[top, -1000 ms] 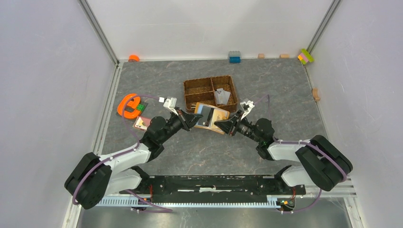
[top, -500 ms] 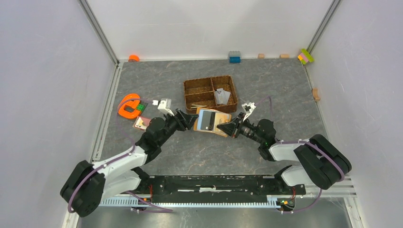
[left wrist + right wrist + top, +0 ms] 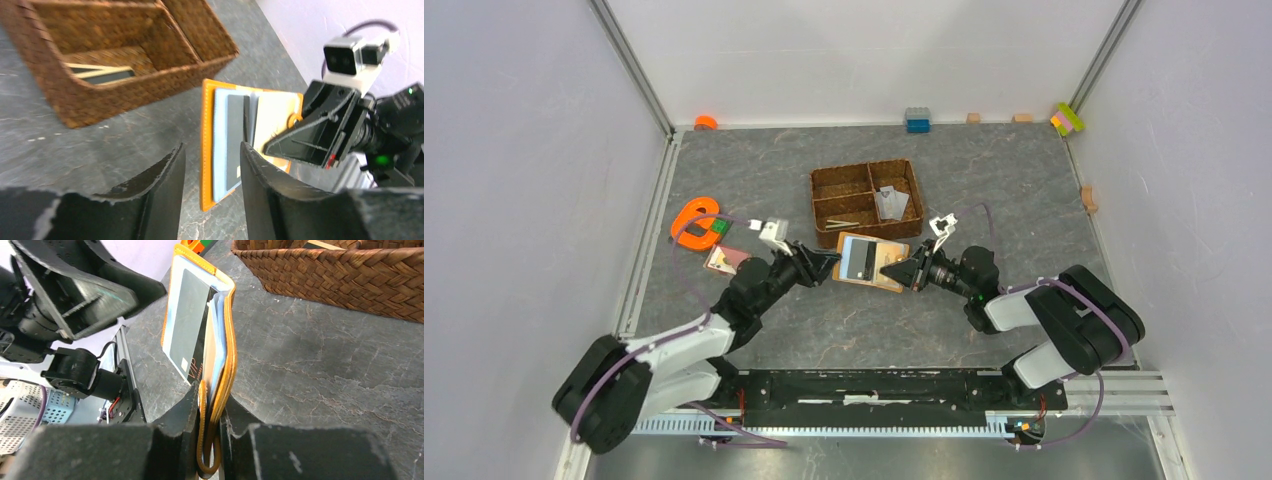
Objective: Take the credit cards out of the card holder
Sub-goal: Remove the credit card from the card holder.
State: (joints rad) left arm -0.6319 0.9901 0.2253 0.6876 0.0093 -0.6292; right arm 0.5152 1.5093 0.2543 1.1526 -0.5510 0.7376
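The orange card holder point(image 3: 869, 260) lies open just in front of the woven tray, its pale blue lining up. A dark credit card point(image 3: 187, 315) sits in its slots, also seen as a dark credit card point(image 3: 235, 135) in the left wrist view. My right gripper point(image 3: 902, 268) is shut on the card holder's point(image 3: 227, 340) right end and snap tab, right gripper point(image 3: 210, 395). My left gripper point(image 3: 829, 262) stands open at the holder's left edge point(image 3: 207, 150), with nothing between its fingers, left gripper point(image 3: 210, 147). Pale credit cards point(image 3: 889, 203) lie in the tray.
The brown woven divided tray point(image 3: 824, 190) stands just behind the holder. An orange e-shaped toy point(image 3: 694, 222) with a green brick and a small pinkish card point(image 3: 722, 260) lie to the left. Toy bricks point(image 3: 917, 120) line the back wall.
My left gripper has opened, let go of the card holder's left edge and drawn back a little. The holder has shifted slightly nearer, still in my right gripper.
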